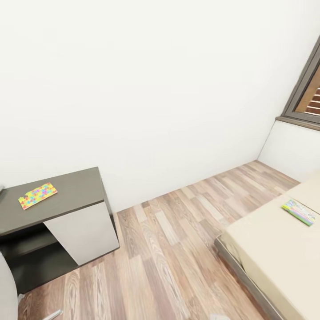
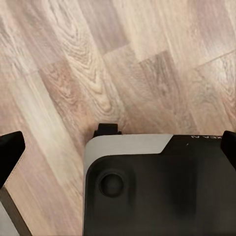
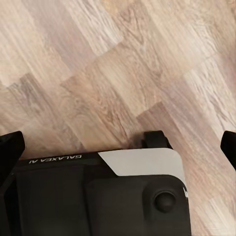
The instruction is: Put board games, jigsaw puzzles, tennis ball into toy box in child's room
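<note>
Over at the left of the head view, a puzzle [image 1: 38, 196] lies flat on the dark-grey low part of the table [image 1: 75, 189]. It's a thin rectangle-ish slab of interlocking bits in yellow, pink, blue, green and orange, long axis running from near-left up toward the far right. That desk section has a matte dark top, a white-grey side panel and an open dark shelf underneath. Far right, a board game [image 1: 300, 212] sits on the bed [image 1: 266, 249], a flat box with pale, busy print and a green edge, long axis slanting from far-left to near-right. Mattress is plain beige and smooth, on a grey frame. Floor [image 1: 173, 249] is wood-grain planks in mixed browns; the wall is bare white, with a brown window frame in the corner.

Left wrist view: left gripper [image 2: 118, 147] hangs above the planks and the robot's grey-and-black base, black fingertips [image 2: 10, 150] at opposite edges, so spread wide, holding nothing.

Right wrist view: same deal, right gripper [image 3: 118, 147] spread wide and empty, black fingertips [image 3: 10, 150] at the edges, over planks and the base.
</note>
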Motion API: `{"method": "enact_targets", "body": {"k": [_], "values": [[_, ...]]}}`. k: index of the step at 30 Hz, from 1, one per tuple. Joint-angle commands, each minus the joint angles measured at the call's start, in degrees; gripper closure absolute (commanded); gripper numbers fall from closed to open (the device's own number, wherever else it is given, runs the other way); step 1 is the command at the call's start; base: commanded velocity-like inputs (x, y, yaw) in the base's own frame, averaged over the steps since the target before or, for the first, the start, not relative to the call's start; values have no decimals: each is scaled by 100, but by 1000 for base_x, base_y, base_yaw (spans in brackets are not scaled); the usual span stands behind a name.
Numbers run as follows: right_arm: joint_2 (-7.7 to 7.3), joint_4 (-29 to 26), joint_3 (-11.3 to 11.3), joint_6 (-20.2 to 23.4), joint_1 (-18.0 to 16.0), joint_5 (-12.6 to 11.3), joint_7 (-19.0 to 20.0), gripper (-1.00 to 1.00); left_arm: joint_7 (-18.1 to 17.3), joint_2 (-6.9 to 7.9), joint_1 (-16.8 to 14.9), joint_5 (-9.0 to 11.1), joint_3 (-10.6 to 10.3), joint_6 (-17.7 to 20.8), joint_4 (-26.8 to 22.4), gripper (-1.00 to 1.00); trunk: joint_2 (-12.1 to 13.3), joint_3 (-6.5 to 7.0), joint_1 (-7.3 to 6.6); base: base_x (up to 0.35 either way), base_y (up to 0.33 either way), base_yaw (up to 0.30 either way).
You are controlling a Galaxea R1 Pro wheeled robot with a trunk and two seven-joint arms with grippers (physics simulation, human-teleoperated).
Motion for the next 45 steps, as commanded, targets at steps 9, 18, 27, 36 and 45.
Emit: {"method": "enact_targets", "body": {"k": [9,18,27,36,45], "values": [[5,-15,-36,28,1,-25,-13,-100,-7,0,-5,28,-4,-20,8,-100,-4,-6,4,322,128,279],[5,-15,-36,28,1,-25,-13,-100,-7,0,-5,28,-4,-22,7,-100,-4,-6,4,322,30,290],[5,-15,-36,28,1,-25,-13,-100,-7,0,-5,28,-4,-22,7,-100,-4,-6,4,322,-46,290],[5,-15,-42,28,1,-26,0,-100,-7,0,-5,28,-10,-22,6,-100,-4,-6,4,279,-107,267],[5,-15,-40,28,1,-34,5,-100,-7,0,-5,23,-18,-22,8,-100,-4,-6,4,53,-127,43]]}}
